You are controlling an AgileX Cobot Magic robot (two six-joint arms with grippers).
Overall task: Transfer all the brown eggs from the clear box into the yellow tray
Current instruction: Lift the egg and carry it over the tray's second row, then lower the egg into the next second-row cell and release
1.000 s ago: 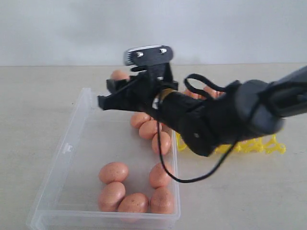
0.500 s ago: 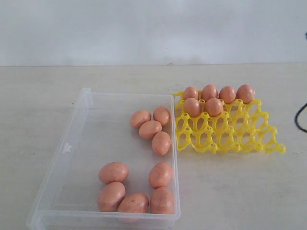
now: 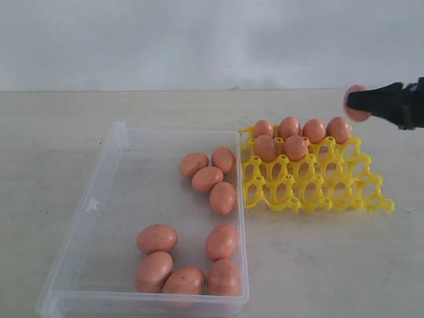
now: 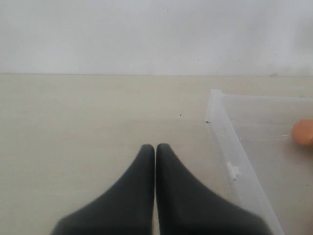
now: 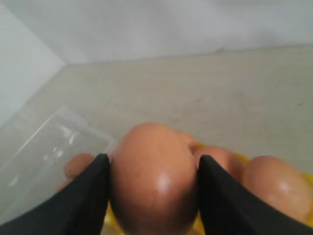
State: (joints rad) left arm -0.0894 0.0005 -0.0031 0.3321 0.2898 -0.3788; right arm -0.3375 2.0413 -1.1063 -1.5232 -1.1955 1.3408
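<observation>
Right gripper (image 3: 358, 101) is at the upper right of the exterior view, above and just right of the yellow tray's (image 3: 318, 189) back corner. Its jaws are set wide, clamped on one brown egg (image 3: 356, 115). In the right wrist view the black fingers (image 5: 85, 196) press the egg's two long sides, narrow end down, probably so it drops straight into a cup. It is held clear of the tray, likely to pass over the eggs already seated.

The tray sits centre right, its left edge touching or just beside the clear box (image 3: 109, 156). It holds six eggs: four filling the back row (image 3: 314, 130) and two at the left of the second row (image 3: 266, 148). It looks to be filling back to front and left to right, so the next free cup is probably third in the second row.

The box fills the lower left. Nine eggs lie in it: four bunched against the right wall by the tray (image 3: 207, 179) and five along the near edge (image 3: 157, 238).

Left gripper (image 4: 155, 149) is pressed fully together with nothing in it. It is parked well above the bare table (image 3: 318, 265) just outside the box wall, out of the exterior view and seemingly idle.

Step in hand: carrying an egg to the tray. Roughly a third are placed.
</observation>
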